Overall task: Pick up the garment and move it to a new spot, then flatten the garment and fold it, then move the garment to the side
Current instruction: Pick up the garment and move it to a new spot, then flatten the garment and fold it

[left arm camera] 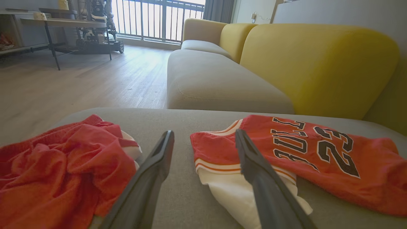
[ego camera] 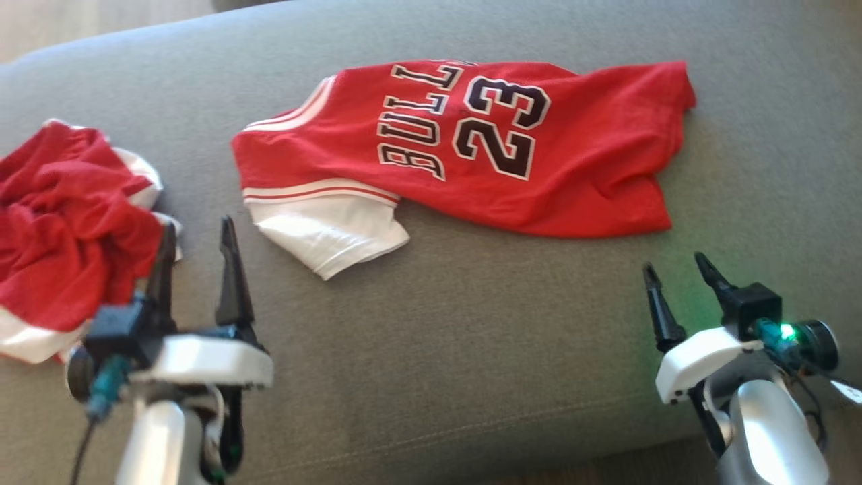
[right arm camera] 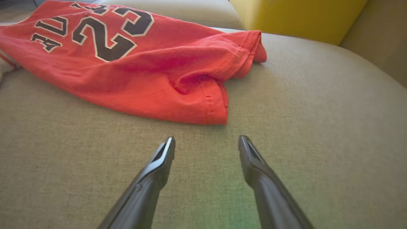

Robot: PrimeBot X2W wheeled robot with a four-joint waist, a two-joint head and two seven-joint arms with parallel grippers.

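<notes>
A red garment with "BULLS 23" in dark letters and a white sleeve lies spread on the grey cushion, a little rumpled at its right end. It also shows in the left wrist view as the garment and in the right wrist view as the garment. My left gripper is open and empty, between this garment and a crumpled red and white garment. The left gripper points at the bare cushion between the two. My right gripper is open and empty, just short of the jersey's hem, as the right gripper shows.
The crumpled garment sits in a heap at the cushion's left end. Yellow backrests rise behind the cushions. Wooden floor and a table lie beyond. The cushion's front edge runs close to my arms.
</notes>
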